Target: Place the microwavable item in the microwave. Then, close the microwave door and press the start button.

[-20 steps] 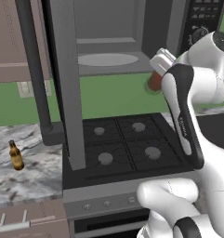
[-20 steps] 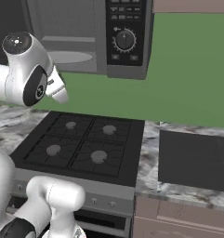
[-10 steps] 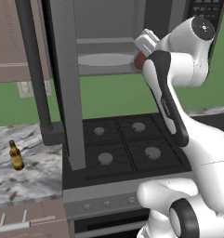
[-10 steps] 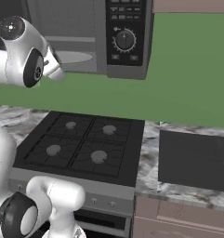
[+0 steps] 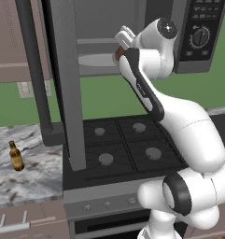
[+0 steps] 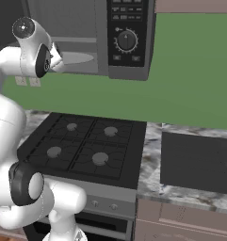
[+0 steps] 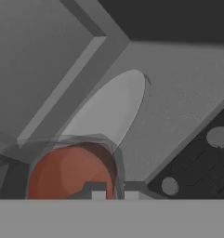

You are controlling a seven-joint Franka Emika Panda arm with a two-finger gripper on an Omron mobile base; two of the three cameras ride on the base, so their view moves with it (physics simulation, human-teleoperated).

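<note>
The microwave (image 5: 179, 18) hangs open above the stove, its white turntable (image 5: 96, 59) showing inside. Its door (image 5: 67, 93) swings out toward me at the left, with the dark bar handle (image 5: 33, 70) beyond it. My gripper (image 5: 121, 45) is at the front right of the opening, shut on the rim of the small glass cup (image 5: 118, 53) with reddish-brown contents. In the hand view the cup (image 7: 71, 173) hangs at the near end of the turntable (image 7: 108, 111), its wall pinched in my gripper (image 7: 115, 191). The control panel dial (image 6: 126, 40) sits at the right.
A slim brown bottle (image 5: 16, 156) stands on the marble counter (image 5: 25, 186) left of the stove. The black four-burner stove (image 5: 128, 149) lies under the microwave. A dark mat (image 6: 197, 160) rests on the counter at the right.
The arm has lifted and swung left, carrying the cup from beside the microwave's lower right up to the mouth of the opening.
</note>
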